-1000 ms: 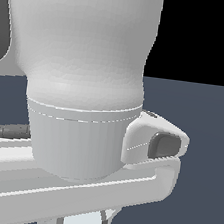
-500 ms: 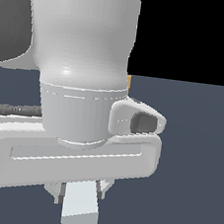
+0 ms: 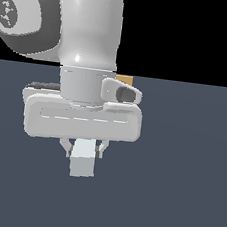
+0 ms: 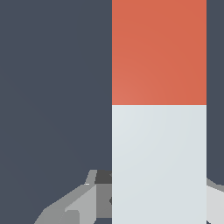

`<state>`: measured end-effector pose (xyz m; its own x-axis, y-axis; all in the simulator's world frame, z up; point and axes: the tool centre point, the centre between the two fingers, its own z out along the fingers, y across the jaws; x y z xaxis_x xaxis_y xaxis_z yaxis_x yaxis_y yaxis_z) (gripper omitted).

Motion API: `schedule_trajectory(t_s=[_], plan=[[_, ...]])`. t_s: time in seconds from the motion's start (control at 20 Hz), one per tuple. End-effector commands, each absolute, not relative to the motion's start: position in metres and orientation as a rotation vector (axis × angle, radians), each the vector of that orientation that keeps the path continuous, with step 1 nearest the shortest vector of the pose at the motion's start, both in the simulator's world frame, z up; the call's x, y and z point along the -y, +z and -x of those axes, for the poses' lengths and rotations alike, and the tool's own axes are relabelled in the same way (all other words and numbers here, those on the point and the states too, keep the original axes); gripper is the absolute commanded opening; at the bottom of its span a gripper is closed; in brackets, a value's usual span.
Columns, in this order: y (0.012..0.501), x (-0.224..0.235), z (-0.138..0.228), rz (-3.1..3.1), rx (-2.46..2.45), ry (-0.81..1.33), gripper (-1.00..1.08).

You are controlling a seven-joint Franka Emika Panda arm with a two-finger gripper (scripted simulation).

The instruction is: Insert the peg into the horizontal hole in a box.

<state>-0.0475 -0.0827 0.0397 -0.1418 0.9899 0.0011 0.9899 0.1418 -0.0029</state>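
Note:
My gripper (image 3: 84, 148) is shut on the peg (image 3: 82, 163), whose white end pokes out below the hand toward the camera in the exterior view. In the wrist view the peg (image 4: 159, 131) runs lengthwise from between the fingers (image 4: 74, 205), white near the hand and orange-red at the far end. A small corner of the tan box (image 3: 124, 79) shows behind the arm, just above the hand. Its hole is hidden.
The white arm (image 3: 81, 26) fills the upper part of the exterior view's left and hides most of what lies behind it. The dark grey-blue floor (image 3: 184, 169) spreads all around.
The arm with the peg has moved away from the camera and up in the picture. The peg end now shows whole, and the box corner has come into view.

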Motion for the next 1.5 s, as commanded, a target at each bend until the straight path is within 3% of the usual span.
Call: schedule_trajectory(t_s=[0.0,0.75,1.45], plan=[[0.045,0.059,0.05,2.089,2.346,-0.001,-1.0],[0.067,-0.064,0.054,2.244,2.198,0.0,-1.0],[0.074,-0.098,0.05,2.284,2.157,0.0,-1.0]])
